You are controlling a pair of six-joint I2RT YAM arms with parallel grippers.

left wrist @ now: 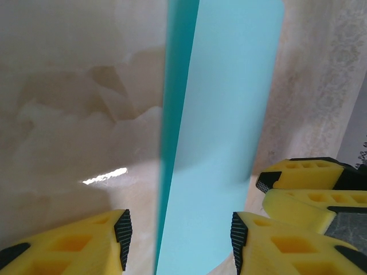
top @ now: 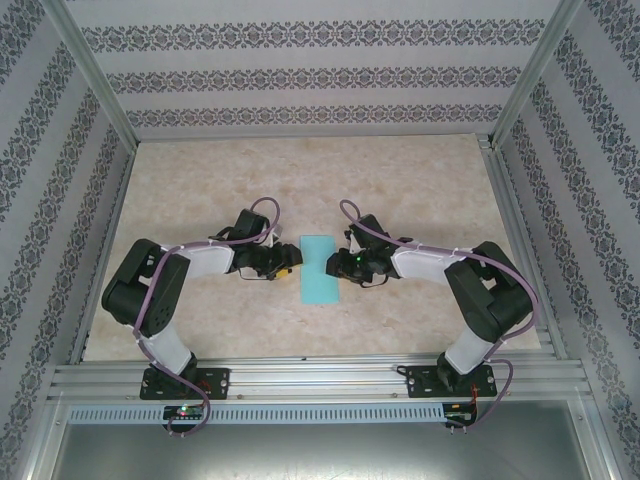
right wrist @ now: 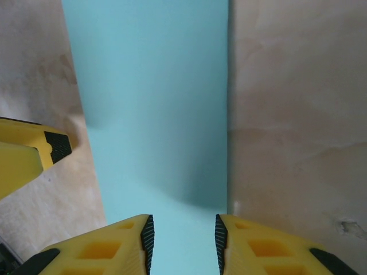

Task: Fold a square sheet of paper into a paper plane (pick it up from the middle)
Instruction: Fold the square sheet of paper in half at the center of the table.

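**A:** How far along is the plane?

**B:** Early, I'd say. The sheet of paper (top: 319, 268) lies flat on the desk (top: 300, 170) as a narrow rectangle, not a square. So it looks folded in half once, along its length.

**A:** Any sign of a nose or wings?

**B:** None. Both short ends of the sheet are square-cut, with no turned-in corners and no point. From the left wrist, a darker teal strip runs along one long edge of the sheet. That may be the lower layer showing, but I can't tell for sure.

**A:** And the pincers?

**B:** The left pincer (top: 283, 266) sits just beside the sheet on the left arm's side. Its fingers are well apart over the sheet and clamp nothing. The right pincer (top: 347, 264) is just beside the sheet on the opposite side. Its gap is narrower, yet daylight shows between the pads and the sheet lies beneath them, not pinched.

**A:** So what's left?

**B:** Nearly everything, by my reckoning: the corner folds for the nose, the wing folds, and the final shaping into a dart.
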